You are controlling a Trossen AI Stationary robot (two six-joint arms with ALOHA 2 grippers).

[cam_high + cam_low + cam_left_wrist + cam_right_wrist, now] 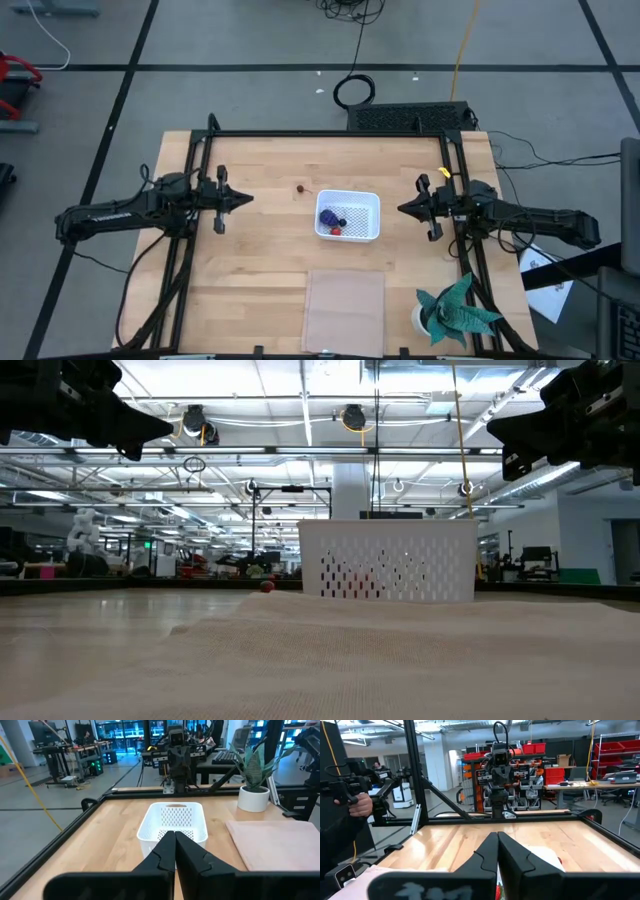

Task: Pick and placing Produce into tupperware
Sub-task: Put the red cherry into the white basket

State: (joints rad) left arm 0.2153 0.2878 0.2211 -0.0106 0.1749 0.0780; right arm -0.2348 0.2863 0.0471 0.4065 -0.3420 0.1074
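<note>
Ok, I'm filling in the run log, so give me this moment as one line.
left gripper: shut, empty, left of tupperware | right gripper: shut, empty, right of it | inside: purple bunch, red piece | small berry: on table

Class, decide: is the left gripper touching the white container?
Apart. The high view shows bare table between the left gripper and the white container.
</note>
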